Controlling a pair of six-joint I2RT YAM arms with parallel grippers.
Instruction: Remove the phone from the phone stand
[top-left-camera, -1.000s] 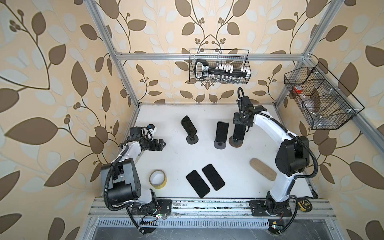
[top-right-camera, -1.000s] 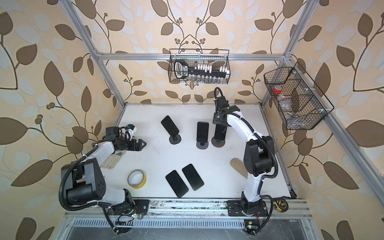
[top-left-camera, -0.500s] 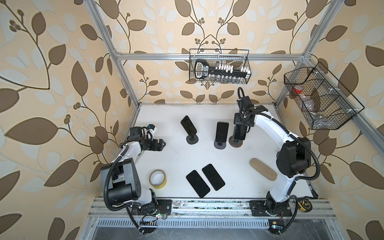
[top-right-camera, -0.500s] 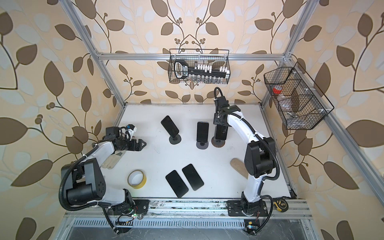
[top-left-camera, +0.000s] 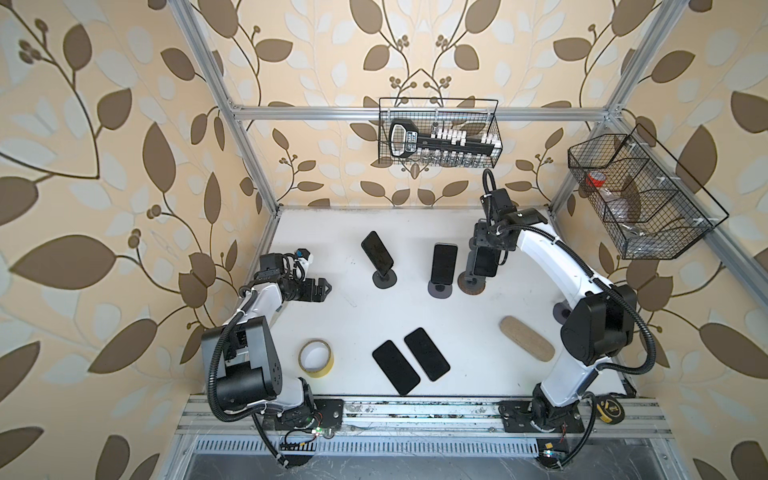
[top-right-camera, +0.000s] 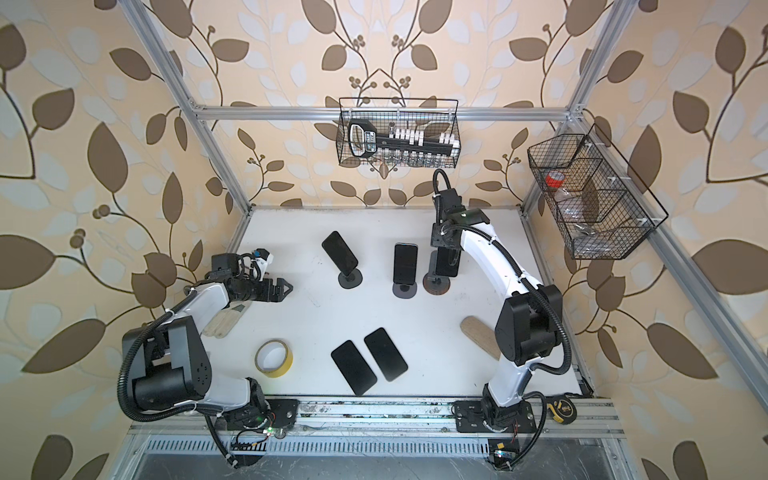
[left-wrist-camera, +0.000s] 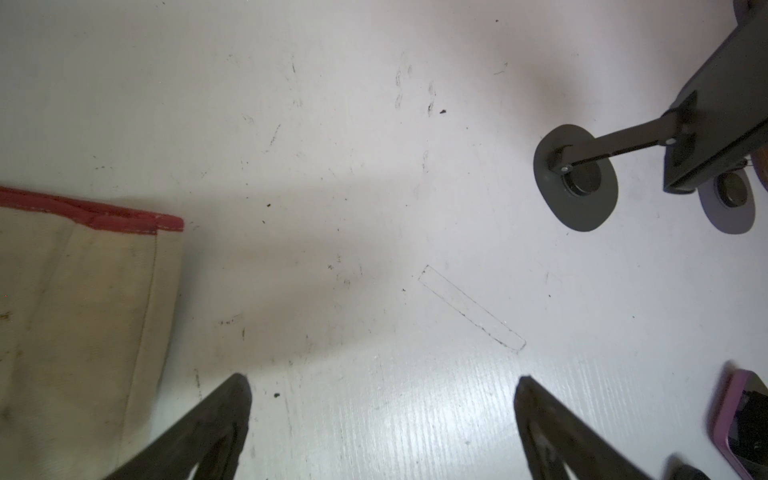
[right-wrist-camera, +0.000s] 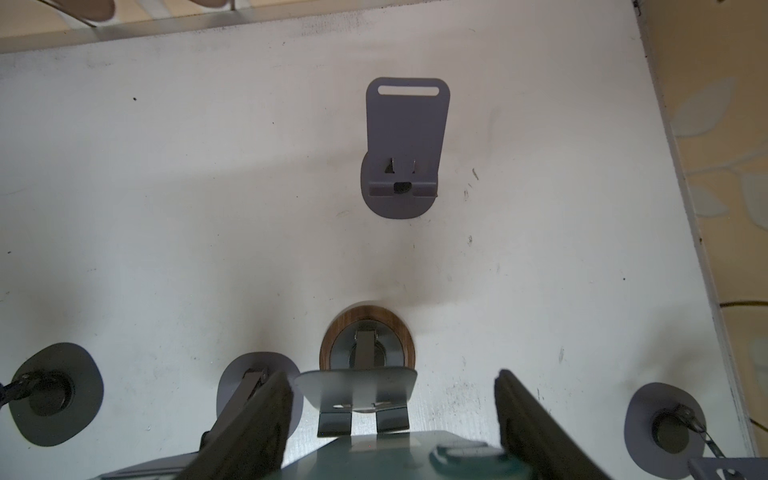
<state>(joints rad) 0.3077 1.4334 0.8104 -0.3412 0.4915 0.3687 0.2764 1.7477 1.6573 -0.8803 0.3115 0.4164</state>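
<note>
White table (top-left-camera: 415, 316) is filling the cell floor, both arms working over it. R arm (top-left-camera: 552, 253) is stretching long toward the far row of stands. L arm (top-left-camera: 266, 299) is sitting folded by the left edge. A wire basket (top-left-camera: 440, 133) is hanging on the back wall and a second basket (top-left-camera: 648, 208) on the right wall. A cream glove (left-wrist-camera: 75, 311) w/ a red cuff is lying beside the L arm. A tan oblong pad (top-left-camera: 527, 338) is lying by the R arm's elbow.

Now the action: the phone (top-left-camera: 485, 264) is hanging upright in the R gripper (right-wrist-camera: 392, 377), whose fingers (right-wrist-camera: 249, 424) are clamping its two side edges. It's sitting just off the stand (top-left-camera: 471, 286), the wood-rimmed one at the right end of the row. In the R wrist view the stand's back plate and hooks are showing clear of the phone.

Two propped phones (top-left-camera: 377, 253) (top-left-camera: 444, 262) are leaning on their own stands in that row. Two flat phones (top-left-camera: 395, 368) are lying side by side near the front, w/ a tape roll (top-left-camera: 316, 358) to their left.

L gripper (left-wrist-camera: 382, 382) is hovering over bare table, its fingers released and spread wide.
</note>
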